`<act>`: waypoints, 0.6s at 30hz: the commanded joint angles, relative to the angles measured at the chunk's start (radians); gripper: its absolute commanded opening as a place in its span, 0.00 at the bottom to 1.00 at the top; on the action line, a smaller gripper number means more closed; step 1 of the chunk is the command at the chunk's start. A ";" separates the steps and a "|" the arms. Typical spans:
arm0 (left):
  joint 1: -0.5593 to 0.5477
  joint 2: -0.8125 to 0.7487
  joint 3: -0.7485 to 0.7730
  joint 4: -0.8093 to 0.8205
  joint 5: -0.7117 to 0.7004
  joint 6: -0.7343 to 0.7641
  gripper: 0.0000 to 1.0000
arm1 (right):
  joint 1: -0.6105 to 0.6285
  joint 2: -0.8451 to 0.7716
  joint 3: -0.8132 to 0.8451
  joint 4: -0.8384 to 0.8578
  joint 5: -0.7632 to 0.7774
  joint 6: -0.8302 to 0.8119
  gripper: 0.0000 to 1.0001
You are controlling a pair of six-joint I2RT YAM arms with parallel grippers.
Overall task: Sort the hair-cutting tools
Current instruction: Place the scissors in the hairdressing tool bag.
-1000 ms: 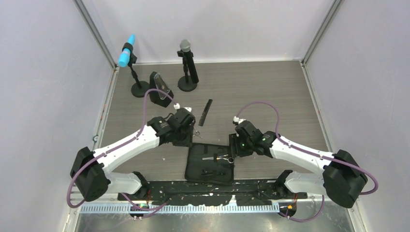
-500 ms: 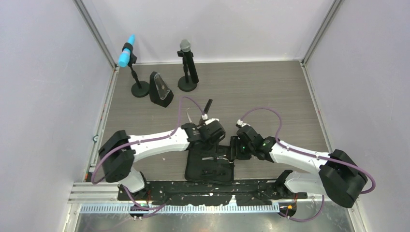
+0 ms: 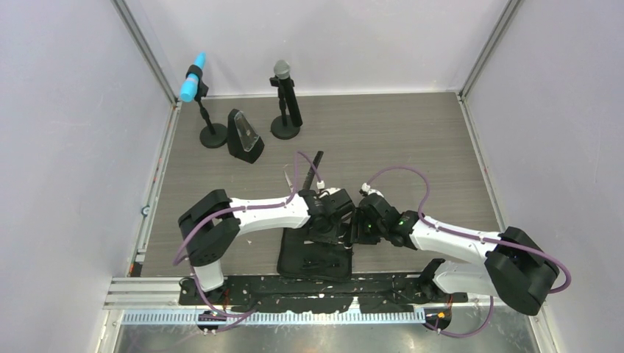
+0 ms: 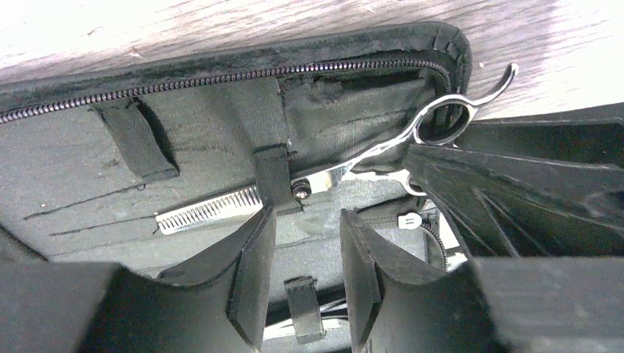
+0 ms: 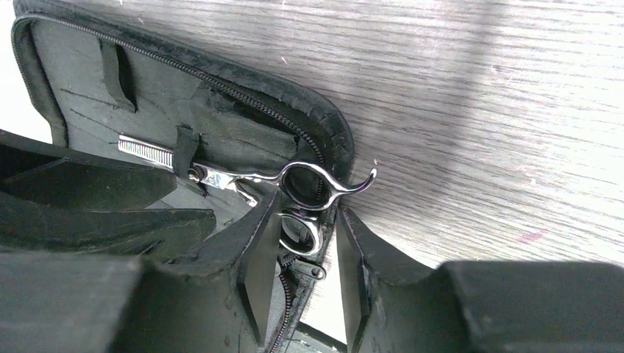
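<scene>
Silver toothed scissors (image 5: 243, 176): under strap (image 4: 274, 176) in open black zippered fabric pouch (image 5: 81, 88), by near edge of bench (image 3: 383, 132). Right tool (image 5: 307, 224): apart, straddling handle ring (image 5: 282, 226). Left tool (image 4: 304, 224): apart over pouch.

Top view high behind arm bases (image 3: 213, 276), facing down, wrist views close, low, sharing zippered pouch (image 4: 88, 176) and serrated scissors (image 4: 346, 168) from opposite sides.
</scene>
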 commanded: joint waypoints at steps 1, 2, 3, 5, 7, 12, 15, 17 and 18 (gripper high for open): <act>-0.007 0.027 0.036 -0.023 -0.046 -0.008 0.40 | 0.011 -0.022 -0.003 0.003 0.072 0.029 0.36; -0.006 0.034 0.039 -0.025 -0.053 -0.005 0.40 | 0.010 -0.024 -0.004 -0.005 0.086 0.029 0.35; -0.006 0.040 0.044 -0.031 -0.060 -0.003 0.40 | 0.010 -0.029 -0.006 -0.006 0.102 0.029 0.32; -0.004 0.048 0.048 -0.046 -0.073 0.002 0.40 | 0.010 -0.029 -0.009 -0.008 0.108 0.030 0.28; 0.002 0.041 0.041 -0.048 -0.079 0.002 0.40 | 0.010 -0.025 -0.009 -0.008 0.104 0.027 0.26; 0.003 -0.032 -0.005 -0.060 -0.100 -0.010 0.40 | 0.010 -0.027 -0.007 -0.003 0.081 0.021 0.21; 0.002 -0.097 -0.047 -0.055 -0.112 -0.026 0.41 | 0.011 -0.042 -0.007 -0.004 0.075 0.020 0.21; 0.002 -0.106 -0.060 -0.046 -0.115 -0.029 0.41 | 0.012 -0.051 -0.009 -0.003 0.077 0.023 0.19; 0.002 -0.100 -0.062 -0.041 -0.110 -0.029 0.41 | 0.012 -0.052 -0.009 -0.002 0.080 0.022 0.17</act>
